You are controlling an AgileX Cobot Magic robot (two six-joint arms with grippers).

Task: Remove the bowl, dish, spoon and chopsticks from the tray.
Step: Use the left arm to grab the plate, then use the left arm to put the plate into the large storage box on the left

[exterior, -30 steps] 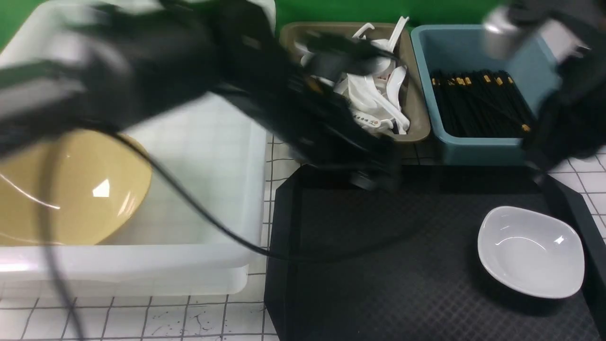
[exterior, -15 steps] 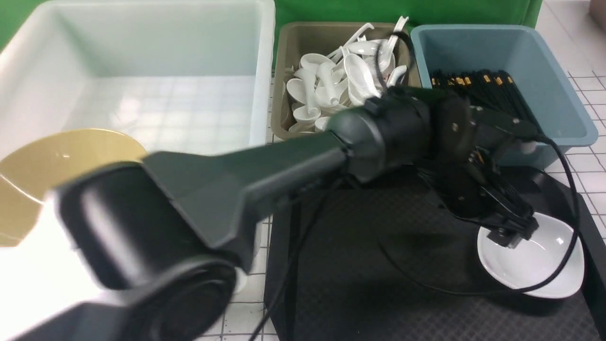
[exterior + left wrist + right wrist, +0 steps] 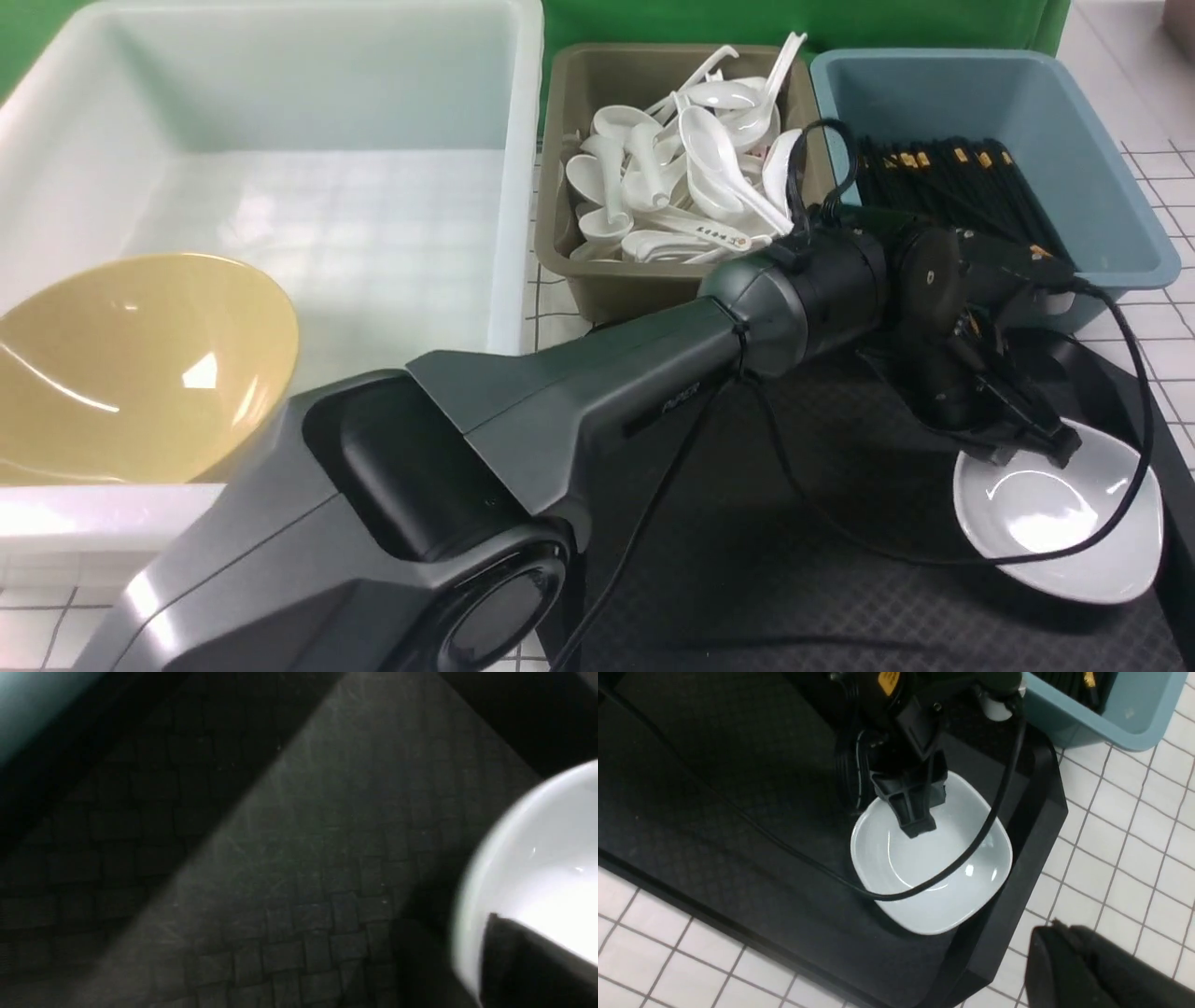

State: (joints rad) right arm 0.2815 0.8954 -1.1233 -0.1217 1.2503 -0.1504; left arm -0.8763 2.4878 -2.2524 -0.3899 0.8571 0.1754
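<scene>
The small white dish (image 3: 1074, 532) sits at the right end of the black tray (image 3: 747, 560), tipped up on its far-left side. My left gripper (image 3: 1022, 453) is shut on that raised rim. One finger (image 3: 917, 828) lies inside the dish (image 3: 934, 891); the other is hidden under the rim. The yellow bowl (image 3: 140, 364) rests in the white bin. No spoon or chopsticks show on the tray. My right gripper (image 3: 1057, 935) hovers shut and empty over the tiles beside the tray's corner.
The white bin (image 3: 280, 112) stands at the left. An olive bin (image 3: 569, 93) heaped with white spoons and a blue bin (image 3: 1102, 159) of black chopsticks stand behind the tray. The left arm's cable (image 3: 878, 896) loops across the dish.
My left arm swung from over the white bin across the tray to the dish and closed on its rim, tipping it. The right arm left the front view.
</scene>
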